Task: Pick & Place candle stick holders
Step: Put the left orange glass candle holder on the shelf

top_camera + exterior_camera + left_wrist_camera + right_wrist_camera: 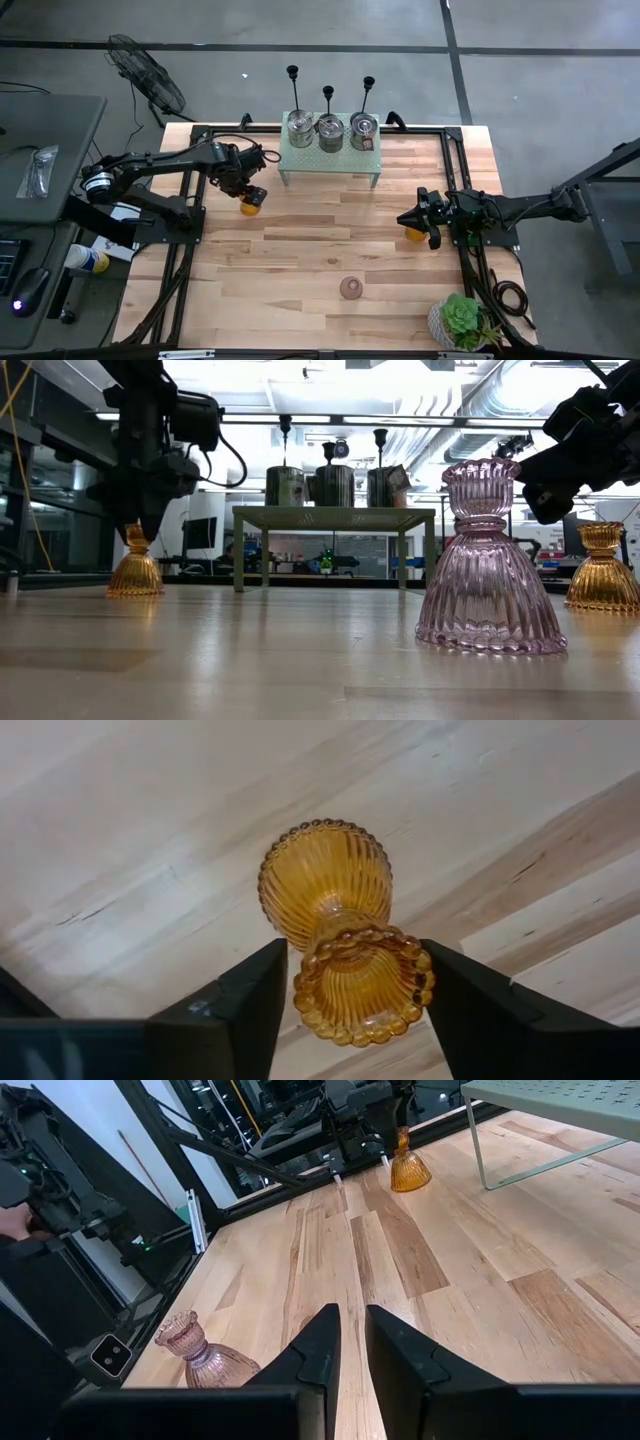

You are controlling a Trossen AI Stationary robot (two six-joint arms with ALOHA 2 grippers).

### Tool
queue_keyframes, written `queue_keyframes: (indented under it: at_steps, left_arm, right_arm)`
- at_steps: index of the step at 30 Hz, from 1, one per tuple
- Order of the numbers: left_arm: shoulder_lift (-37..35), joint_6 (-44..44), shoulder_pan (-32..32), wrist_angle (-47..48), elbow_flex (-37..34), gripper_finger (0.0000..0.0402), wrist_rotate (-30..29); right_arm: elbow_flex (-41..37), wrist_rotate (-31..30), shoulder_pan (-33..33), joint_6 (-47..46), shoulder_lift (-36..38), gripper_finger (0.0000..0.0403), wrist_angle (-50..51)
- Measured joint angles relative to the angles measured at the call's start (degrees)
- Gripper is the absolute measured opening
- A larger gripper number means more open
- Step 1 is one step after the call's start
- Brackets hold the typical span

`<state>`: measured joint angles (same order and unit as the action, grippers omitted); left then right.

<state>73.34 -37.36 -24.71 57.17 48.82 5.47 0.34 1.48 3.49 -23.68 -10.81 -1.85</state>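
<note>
Three thin black candlesticks (327, 95) stand up out of tin cans (330, 130) on a green stand (330, 160) at the far edge. An amber glass holder (325, 880) stands upright on its wide base at the table's left. My left gripper (355, 950) is open, pointing down, with its fingers close on either side of the holder's beaded top cup (360, 990). A thin gap shows beside one finger. My right gripper (352, 1325) is shut and empty. It hovers above and beside a second amber holder (413, 236) at the right.
A pink glass holder (350, 288) stands near the table's near middle. A potted plant (462, 322) sits at the near right corner. Black frame rails (190, 250) run along the table's sides. Bare wood lies between the stand and the pink holder.
</note>
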Motion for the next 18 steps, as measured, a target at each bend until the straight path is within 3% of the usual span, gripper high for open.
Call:
queue_keyframes:
  at_steps: [6, 18]
  left_arm:
    - [0.0, 0.0, 0.0, 0.0, 0.0, 0.0174, 0.2]
    - [0.0, 0.0, 0.0, 2.1, 0.0, 0.0171, 2.3]
  right_arm:
    - [0.0, 0.0, 0.0, 0.0, 0.0, 0.0044, 0.0]
    - [0.0, 0.0, 0.0, 0.0, 0.0, 0.0044, 0.0]
